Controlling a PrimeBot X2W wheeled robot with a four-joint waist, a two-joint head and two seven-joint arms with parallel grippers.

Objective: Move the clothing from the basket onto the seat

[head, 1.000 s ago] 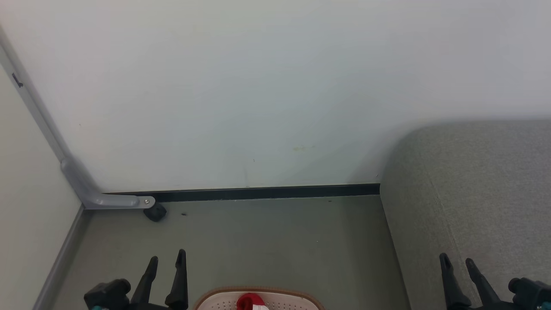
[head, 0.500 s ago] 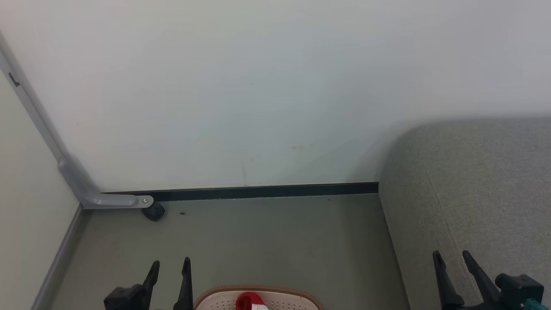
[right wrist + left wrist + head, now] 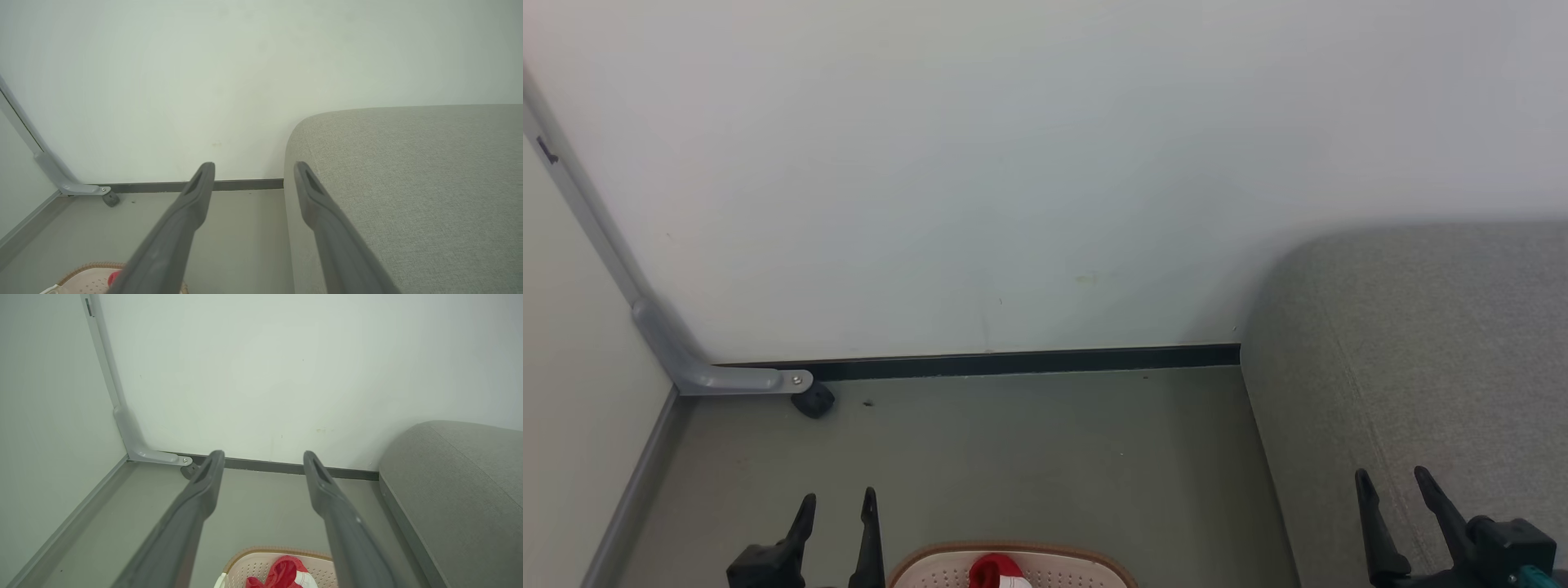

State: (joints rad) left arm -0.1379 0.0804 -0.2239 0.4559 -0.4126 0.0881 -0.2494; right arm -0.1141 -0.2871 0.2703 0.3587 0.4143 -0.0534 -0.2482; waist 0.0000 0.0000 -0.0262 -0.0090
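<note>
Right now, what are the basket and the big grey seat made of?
The basket looks like smooth cream plastic: it has rows of small punched holes, and its brown rim seems braided, perhaps only moulded. The seat looks like grey woven fabric over padding: it shows a fine matte weave, a stitched seam and a soft rounded corner.

One basket, one red garment, one seat, two claws
</note>
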